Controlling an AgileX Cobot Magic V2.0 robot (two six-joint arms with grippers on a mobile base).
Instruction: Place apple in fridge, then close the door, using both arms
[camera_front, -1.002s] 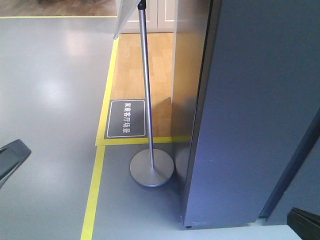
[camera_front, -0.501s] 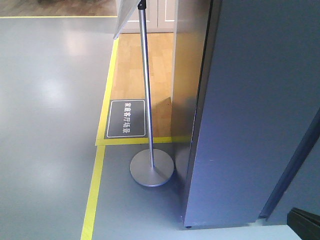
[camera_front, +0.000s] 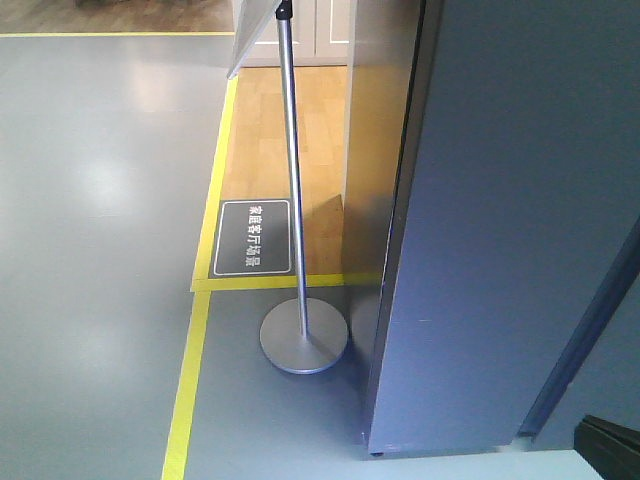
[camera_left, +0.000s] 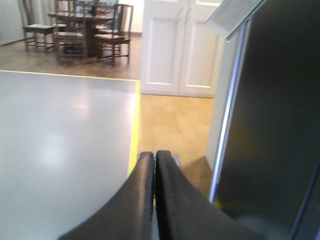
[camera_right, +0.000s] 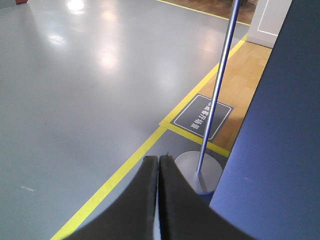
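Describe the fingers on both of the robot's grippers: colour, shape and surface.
The left gripper has two black fingers, smooth and slightly glossy, broad at the base and curving to narrow rounded tips. The right gripper looks the same: two black curved fingers with a matte sheen. No cables, markings or labels show on either in the wrist views.

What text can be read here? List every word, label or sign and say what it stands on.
"家庭客厅场景": white characters running sideways on the dark floor plaque, as best the front view shows; they are blurred in the right wrist view.
Board on top of the stand pole: its face is turned away, so nothing can be read.
Fridge: no lettering shows on its dark grey side.
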